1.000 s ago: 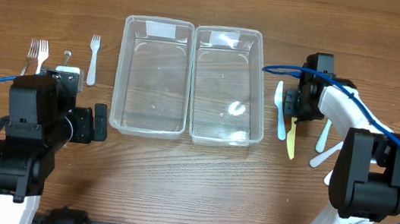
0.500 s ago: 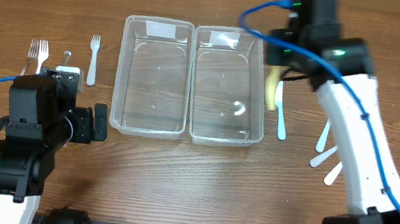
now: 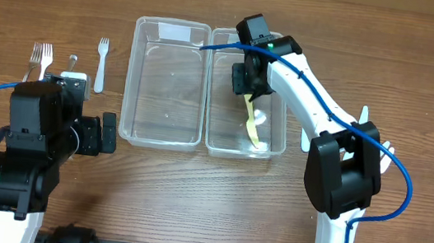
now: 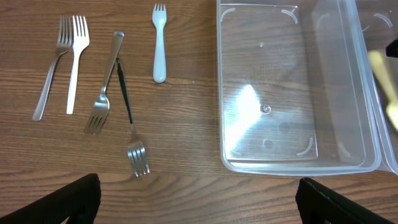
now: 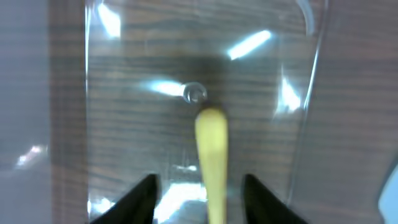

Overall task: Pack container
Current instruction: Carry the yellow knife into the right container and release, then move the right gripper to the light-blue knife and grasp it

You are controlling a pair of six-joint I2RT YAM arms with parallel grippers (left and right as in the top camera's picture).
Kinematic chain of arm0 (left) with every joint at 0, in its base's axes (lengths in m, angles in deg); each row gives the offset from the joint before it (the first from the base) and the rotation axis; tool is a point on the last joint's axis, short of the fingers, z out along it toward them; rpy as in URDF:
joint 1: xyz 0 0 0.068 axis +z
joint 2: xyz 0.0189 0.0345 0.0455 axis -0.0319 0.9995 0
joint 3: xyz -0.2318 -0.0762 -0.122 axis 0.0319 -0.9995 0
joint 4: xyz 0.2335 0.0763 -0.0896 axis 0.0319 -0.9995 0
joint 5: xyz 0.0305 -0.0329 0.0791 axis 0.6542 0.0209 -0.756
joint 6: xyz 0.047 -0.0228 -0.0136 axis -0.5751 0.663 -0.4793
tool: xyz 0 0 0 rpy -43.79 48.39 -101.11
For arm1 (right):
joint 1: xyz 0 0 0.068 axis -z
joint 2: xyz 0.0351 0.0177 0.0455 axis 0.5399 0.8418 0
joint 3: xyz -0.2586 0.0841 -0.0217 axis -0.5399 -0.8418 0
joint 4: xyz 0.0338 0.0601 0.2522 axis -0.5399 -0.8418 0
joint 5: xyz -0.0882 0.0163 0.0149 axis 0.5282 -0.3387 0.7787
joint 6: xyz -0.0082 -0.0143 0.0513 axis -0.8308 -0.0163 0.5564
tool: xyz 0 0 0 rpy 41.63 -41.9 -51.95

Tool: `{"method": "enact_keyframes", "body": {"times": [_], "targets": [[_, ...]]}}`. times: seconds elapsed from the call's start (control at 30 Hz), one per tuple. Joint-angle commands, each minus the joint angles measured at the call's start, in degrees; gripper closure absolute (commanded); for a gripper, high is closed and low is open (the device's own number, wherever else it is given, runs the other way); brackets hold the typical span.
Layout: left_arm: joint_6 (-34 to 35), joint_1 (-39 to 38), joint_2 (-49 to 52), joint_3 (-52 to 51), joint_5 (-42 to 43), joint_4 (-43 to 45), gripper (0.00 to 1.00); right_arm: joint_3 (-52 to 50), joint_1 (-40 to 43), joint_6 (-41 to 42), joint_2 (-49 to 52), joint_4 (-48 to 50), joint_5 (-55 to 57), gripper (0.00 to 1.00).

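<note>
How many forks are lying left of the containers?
5. A metal fork and a white fork side by side farthest left; a second metal fork beside a dark-handled fork; a small pale fork nearest the containers. More could lie outside the wrist view.

Bright, even light fr above; glare spots on clear container (image 5: 261, 124); R wrist view blurred.

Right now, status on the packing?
Left gripper open, empty. Right gripper open over right container. Yellow utensil loose between the jaws, lower end in the container. Nothing in the way.
</note>
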Motion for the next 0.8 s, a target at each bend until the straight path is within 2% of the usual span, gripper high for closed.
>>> {"method": "enact_keyframes", "body": {"times": [0.0, 0.1, 0.13, 0.23, 0.4, 0.53, 0.6, 0.77], "targets": [[0.8, 0.0, -0.1, 1.5, 0.9, 0.1, 0.0, 2.0, 0.3, 0.2, -3.3, -1.3, 0.0, 0.42], [0.8, 0.0, -0.1, 1.5, 0.9, 0.1, 0.0, 8.1, 0.9, 0.3, -7.5, -5.5, 1.6, 0.39], [0.8, 0.0, -0.1, 1.5, 0.9, 0.1, 0.0, 11.1, 1.6, 0.5, -10.1, -7.1, 3.1, 0.36], [0.8, 0.0, -0.1, 1.5, 0.9, 0.1, 0.0, 16.2, 6.8, -0.1, -19.5, -10.6, 6.6, 0.12], [0.8, 0.0, -0.1, 1.5, 0.9, 0.1, 0.0, 15.4, 20.6, -1.6, -23.5, -22.0, 4.9, 0.08], [0.8, 0.0, -0.1, 1.5, 0.9, 0.1, 0.0, 4.1, 27.4, -5.2, -23.4, -21.4, 1.0, 0.03], [0.8, 0.0, -0.1, 1.5, 0.9, 0.1, 0.0, -11.9, 27.6, -7.7, -23.3, -13.1, 1.0, 0.0], [0.8, 0.0, -0.1, 1.5, 0.9, 0.1, 0.0, -27.3, 27.3, -10.9, -23.1, -1.2, -1.0, 0.0]]}}
